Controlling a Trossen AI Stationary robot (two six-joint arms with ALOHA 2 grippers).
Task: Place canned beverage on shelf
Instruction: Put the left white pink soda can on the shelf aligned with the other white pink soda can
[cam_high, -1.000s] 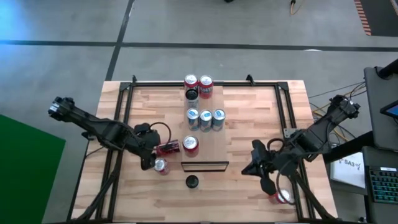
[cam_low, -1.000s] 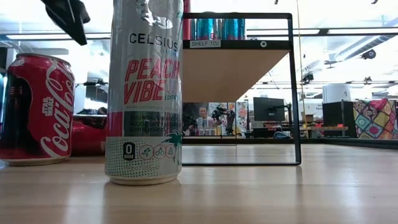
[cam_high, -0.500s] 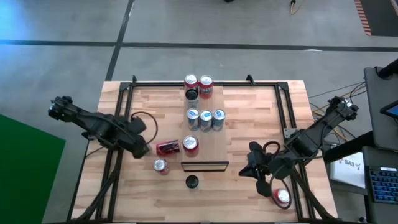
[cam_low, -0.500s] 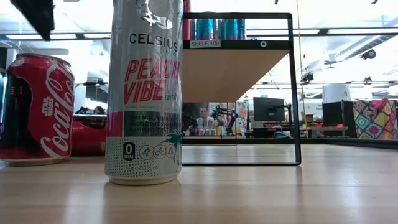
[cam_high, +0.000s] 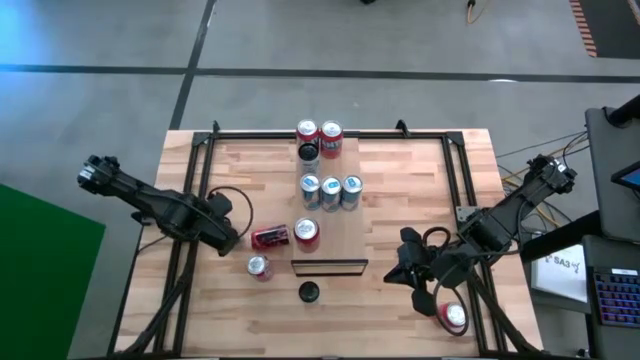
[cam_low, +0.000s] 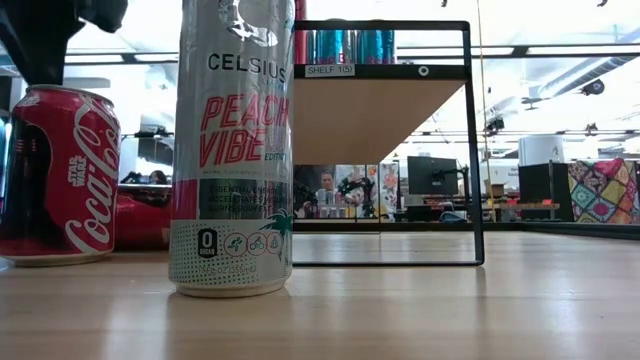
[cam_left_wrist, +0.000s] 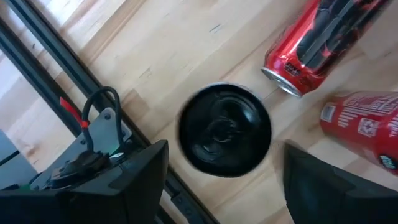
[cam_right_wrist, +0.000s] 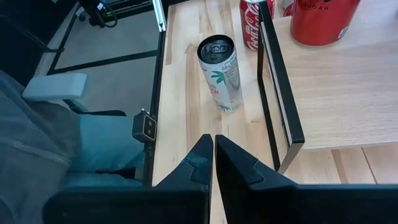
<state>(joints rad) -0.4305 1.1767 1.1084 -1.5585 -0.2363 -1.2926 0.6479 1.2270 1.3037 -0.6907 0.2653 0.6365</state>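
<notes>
- The wooden tabletop (cam_high: 400, 190) is the biggest thing, with a dark metal frame (cam_high: 205, 160) along its sides and far edge.
- The shelf (cam_high: 345, 215) runs down the middle. It already holds seven upright cans; the nearest, a red-topped can (cam_high: 307, 232), stands at its 7 o'clock corner.
- Three cans are not up yet: a red can lying on its side (cam_high: 269, 237) at the shelf's 9 o'clock, a small upright can (cam_high: 258, 266) at 8 o'clock, and a tall peach can (cam_high: 309, 292) at 6 o'clock.
- The job looks mostly done.
- The left gripper (cam_high: 225, 238) hangs beside the lying can, fingers spread, holding nothing.
- The right gripper (cam_high: 397, 270) waits at 4 o'clock, fingers pressed together, empty.
- The shelf's near half has free room; the frame sits close behind the left arm.
</notes>
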